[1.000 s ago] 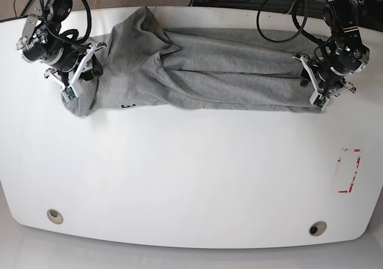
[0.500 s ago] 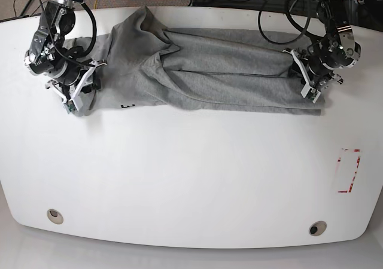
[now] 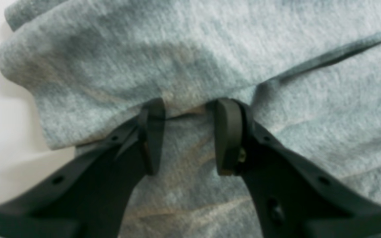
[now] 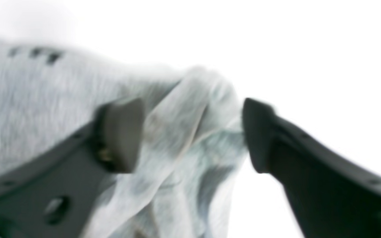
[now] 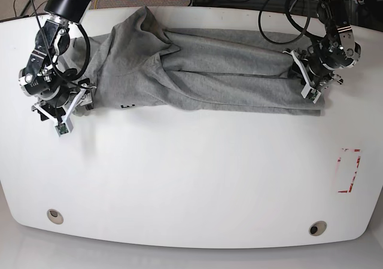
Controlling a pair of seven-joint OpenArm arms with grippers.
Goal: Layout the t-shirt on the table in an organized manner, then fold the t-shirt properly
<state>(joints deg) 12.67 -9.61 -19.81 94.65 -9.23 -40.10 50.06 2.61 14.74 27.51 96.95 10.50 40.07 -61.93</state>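
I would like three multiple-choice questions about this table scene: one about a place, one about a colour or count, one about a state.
1. Where does the t-shirt lie on the table?
A. along the far edge
B. at the near edge
C. over the red mark

2. How many round grommet holes show?
A. one
B. two
C. four

3. How is the right gripper?
A. open
B. shut on cloth
C. out of view

Answers: 1 A, the base view shows it between both arms; 2 B, one hole near each front corner; 3 A, its fingers stand apart around loose cloth.
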